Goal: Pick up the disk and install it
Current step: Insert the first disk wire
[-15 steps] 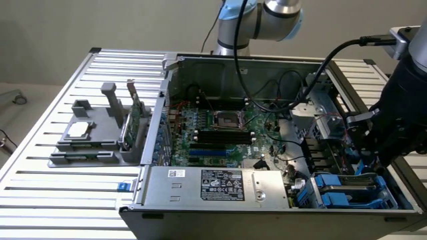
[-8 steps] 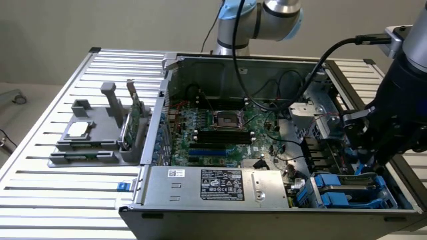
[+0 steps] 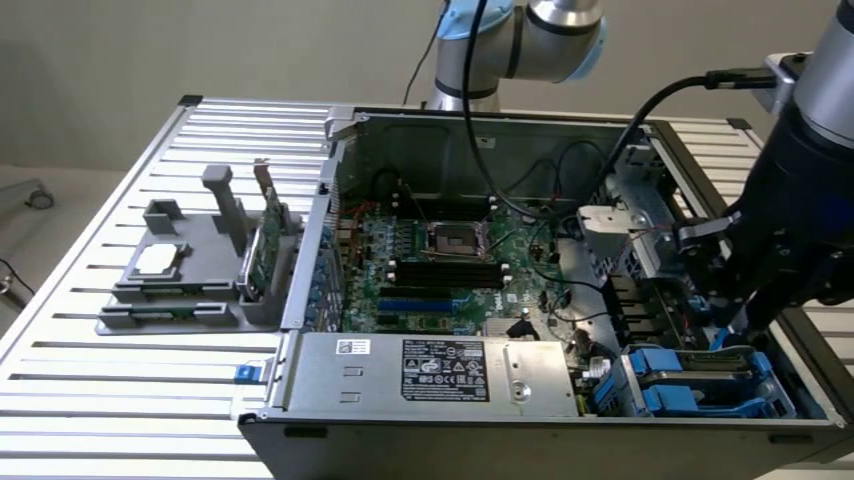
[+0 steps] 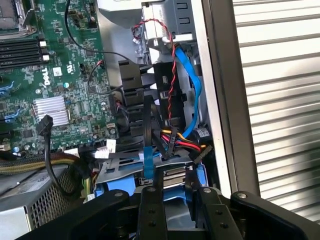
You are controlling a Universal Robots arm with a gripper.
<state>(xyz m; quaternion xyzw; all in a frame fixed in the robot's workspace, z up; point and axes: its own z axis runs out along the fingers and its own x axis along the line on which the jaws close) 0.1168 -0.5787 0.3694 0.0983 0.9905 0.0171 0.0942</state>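
Black jaws at six o'clock of disk, close to it; contact not discernible. Disk grey, blue carrier at its edges, lying in drive bay. Cable bundle, red, yellow, black, at twelve o'clock of disk. Blue data cable runs beyond it, alongside case wall. Green motherboard at ten o'clock of disk, silver heatsink on it. Ribbed surface at three o'clock, past wall.

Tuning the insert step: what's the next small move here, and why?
Probably a short, straight push down. The gripper hangs right over the disk, which sits low in the case, and cables crowd beside it, so sideways motion looks risky.
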